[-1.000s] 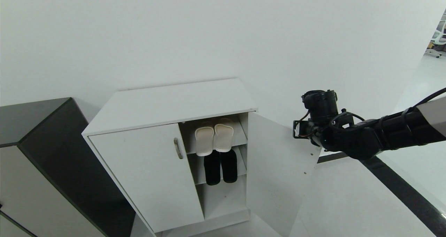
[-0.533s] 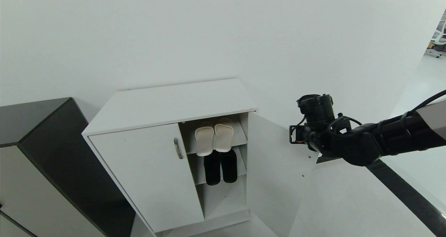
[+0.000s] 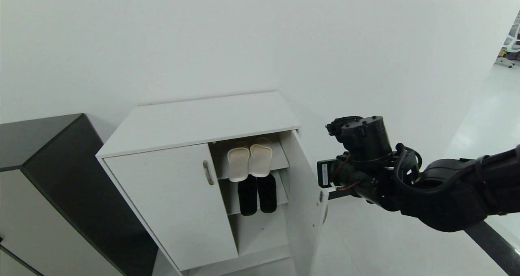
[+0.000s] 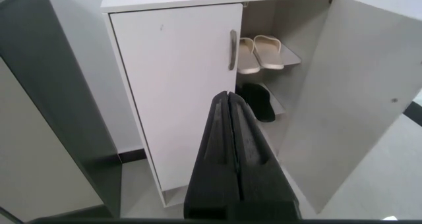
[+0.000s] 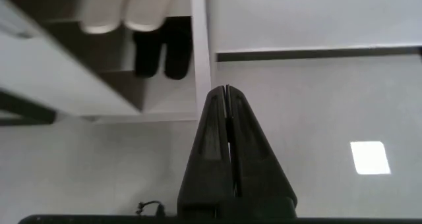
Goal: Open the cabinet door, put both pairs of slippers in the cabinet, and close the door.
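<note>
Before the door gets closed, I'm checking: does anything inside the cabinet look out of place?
Mostly tidy. The white slippers and black slippers lie paired on separate shelves, but both seem to overhang their shelf fronts, which might catch the right door.

Bright, even light fills the room, and the white wall carries no hard shadows. The open cabinet is shaded under its top board and dimmest in its top compartment. The black slippers lose detail in that shade. A soft shadow lies between it and the dark cabinet at its left. The glossy floor bears a bright rectangular patch of glare.
</note>
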Robot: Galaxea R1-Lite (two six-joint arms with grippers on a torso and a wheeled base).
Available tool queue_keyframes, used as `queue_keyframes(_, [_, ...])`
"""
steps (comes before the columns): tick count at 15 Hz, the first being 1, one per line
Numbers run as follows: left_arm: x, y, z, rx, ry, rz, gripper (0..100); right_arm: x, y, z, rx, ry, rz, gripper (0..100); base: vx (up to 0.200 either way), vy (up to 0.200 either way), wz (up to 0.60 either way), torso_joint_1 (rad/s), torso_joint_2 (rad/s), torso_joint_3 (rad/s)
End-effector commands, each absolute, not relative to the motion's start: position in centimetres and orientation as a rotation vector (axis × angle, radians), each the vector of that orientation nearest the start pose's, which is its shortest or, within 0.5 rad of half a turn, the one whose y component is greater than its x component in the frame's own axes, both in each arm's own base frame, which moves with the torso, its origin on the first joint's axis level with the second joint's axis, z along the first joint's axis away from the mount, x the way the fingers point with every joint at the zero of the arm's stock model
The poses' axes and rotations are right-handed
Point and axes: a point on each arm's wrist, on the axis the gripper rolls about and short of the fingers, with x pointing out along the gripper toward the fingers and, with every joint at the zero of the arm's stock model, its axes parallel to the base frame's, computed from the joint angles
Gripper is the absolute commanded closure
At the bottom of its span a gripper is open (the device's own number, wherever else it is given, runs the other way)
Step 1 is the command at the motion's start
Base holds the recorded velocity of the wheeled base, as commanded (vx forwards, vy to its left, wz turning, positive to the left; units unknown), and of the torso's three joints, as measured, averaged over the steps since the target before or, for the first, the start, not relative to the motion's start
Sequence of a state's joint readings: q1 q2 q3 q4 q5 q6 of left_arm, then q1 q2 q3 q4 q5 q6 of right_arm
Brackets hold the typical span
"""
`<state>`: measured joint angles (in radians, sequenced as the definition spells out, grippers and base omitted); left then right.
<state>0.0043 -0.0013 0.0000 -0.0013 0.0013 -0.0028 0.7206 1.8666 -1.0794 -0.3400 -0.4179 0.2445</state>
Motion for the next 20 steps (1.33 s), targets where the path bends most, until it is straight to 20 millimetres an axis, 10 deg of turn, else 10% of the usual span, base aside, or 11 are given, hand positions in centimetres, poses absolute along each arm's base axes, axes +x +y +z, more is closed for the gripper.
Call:
queue_keyframes(1, [-2.28,-0.01,7.56,-0.003,-0.002,0.006,100,26.20,22.13,17.90,-0.001,0.397,0.275,100,0.000,0.000,0.00,0.000,0.00,0.000])
queue_keyframes(12, [-2.28,-0.01,7.56,-0.003,-0.002,0.006,100,25.68,22.75,17.43,-0.022,0.371,0.315,100,0.000,0.000,0.00,0.000,0.00,0.000])
queue_keyframes(20, [-2.28,-0.01,7.56,-0.003,-0.002,0.006,100,25.54,22.89,17.29,-0.026,0.372,0.316,100,0.000,0.000,0.60,0.004,0.00,0.001])
